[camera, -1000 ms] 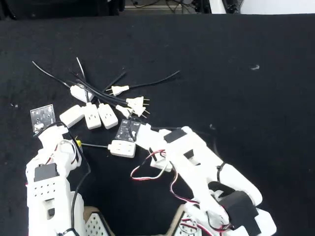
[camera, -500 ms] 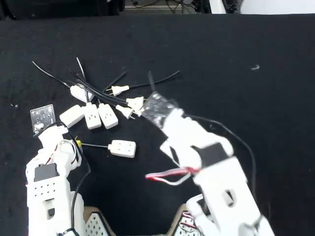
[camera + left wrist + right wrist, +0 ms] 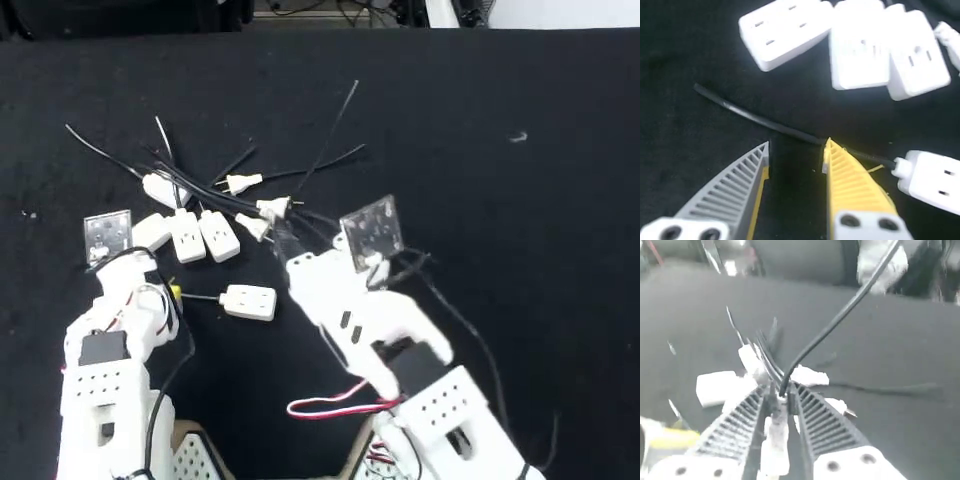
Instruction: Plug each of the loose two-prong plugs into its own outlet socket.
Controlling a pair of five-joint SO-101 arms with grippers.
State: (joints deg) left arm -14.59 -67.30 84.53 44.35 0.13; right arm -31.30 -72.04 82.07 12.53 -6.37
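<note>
The right gripper [image 3: 782,395] is pinching a black cord among tangled cords [image 3: 200,185], while the left gripper [image 3: 797,145] is hanging open over a socket cord [image 3: 750,117].

White arms [image 3: 100,385], yellow-grey ribbed left pincer [image 3: 797,146]

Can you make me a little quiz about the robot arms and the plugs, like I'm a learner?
1. True or false: the left claw is open.
2. What is the right claw pinching? A) a spoon B) a black cord C) a red ball
3. Fill in the gap: the table is ___ in colour.
Key: 1 true; 2 B; 3 black.
</note>
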